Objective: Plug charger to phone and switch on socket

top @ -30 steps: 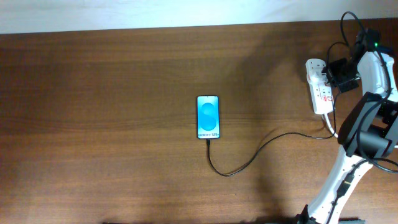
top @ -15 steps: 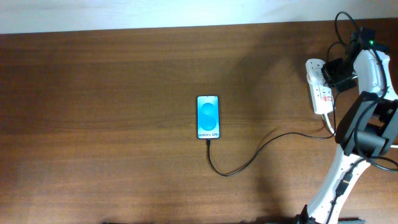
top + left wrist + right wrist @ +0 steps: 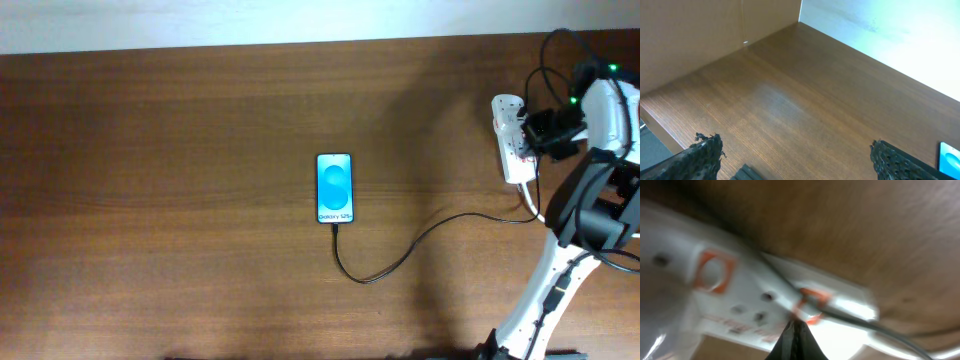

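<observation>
My right claw (image 3: 796, 339) is pinched fully closed with nothing between the fingers. In its wrist view the dark fingertips (image 3: 790, 342) make a single point aimed down at the narrow white oblong power strip with small red switches (image 3: 740, 297). That view is blurred, so I cannot tell whether the tip touches the strip. Just beyond the tip sits a red-orange square switch (image 3: 810, 300), with a second one (image 3: 714, 271) farther along the strip's face.

From overhead, the right claw (image 3: 535, 133) hangs over the middle of the power strip (image 3: 507, 108) at the far right of the brown wood-grain surface (image 3: 180, 200). The white right arm (image 3: 560, 260) rises from the near right edge, bends at a dark elbow, and its wrist turns left over the strip. The strip's thick white cord (image 3: 531, 204) leaves its near end and passes under the arm.

The slim black-edged smartphone with a bright blue screen (image 3: 334, 188) lies flat near the middle, well apart from the strip. The thin black charging cable (image 3: 390, 266) meets the phone's near edge, loops, and runs right toward the arm.

My left claw (image 3: 795, 157) is spread wide and holds nothing above bare wood. A corner of the phone (image 3: 949, 157) shows at the right edge of that view.
</observation>
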You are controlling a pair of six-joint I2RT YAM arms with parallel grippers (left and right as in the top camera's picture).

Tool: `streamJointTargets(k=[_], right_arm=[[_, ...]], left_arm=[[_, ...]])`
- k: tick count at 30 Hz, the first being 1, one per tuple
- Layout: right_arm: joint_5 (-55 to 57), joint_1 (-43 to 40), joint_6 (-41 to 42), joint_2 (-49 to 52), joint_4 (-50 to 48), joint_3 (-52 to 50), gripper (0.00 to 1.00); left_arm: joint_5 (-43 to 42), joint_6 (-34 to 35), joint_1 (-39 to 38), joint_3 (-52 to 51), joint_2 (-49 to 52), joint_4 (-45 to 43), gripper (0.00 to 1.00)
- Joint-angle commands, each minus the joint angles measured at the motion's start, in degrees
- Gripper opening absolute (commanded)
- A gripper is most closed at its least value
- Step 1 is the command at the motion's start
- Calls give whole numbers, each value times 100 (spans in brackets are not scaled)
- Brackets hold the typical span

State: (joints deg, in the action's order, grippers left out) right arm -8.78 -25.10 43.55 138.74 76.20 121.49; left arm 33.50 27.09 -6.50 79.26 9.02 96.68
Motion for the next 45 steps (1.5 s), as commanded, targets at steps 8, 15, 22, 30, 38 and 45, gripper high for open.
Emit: streamJointTargets(k=[8, 15, 22, 30, 38, 45], right_arm=[[-457, -192, -420, 57, 483, 914, 4], [-557, -4, -581, 72, 35, 911, 4], [-564, -2, -407, 223, -295, 907, 4], [-568, 2, -258, 247, -448, 907, 4], [-581, 85, -236, 507, -529, 903, 4], [-431, 273, -293, 920, -485, 894, 4]], left_arm=[[81, 48, 28, -4, -68, 0, 99], [81, 48, 28, -4, -68, 0, 99], [81, 46, 28, -4, -68, 2, 99], [81, 48, 28, -4, -68, 0, 99], [81, 48, 28, -4, -68, 2, 99], [81, 48, 28, -4, -68, 2, 99]])
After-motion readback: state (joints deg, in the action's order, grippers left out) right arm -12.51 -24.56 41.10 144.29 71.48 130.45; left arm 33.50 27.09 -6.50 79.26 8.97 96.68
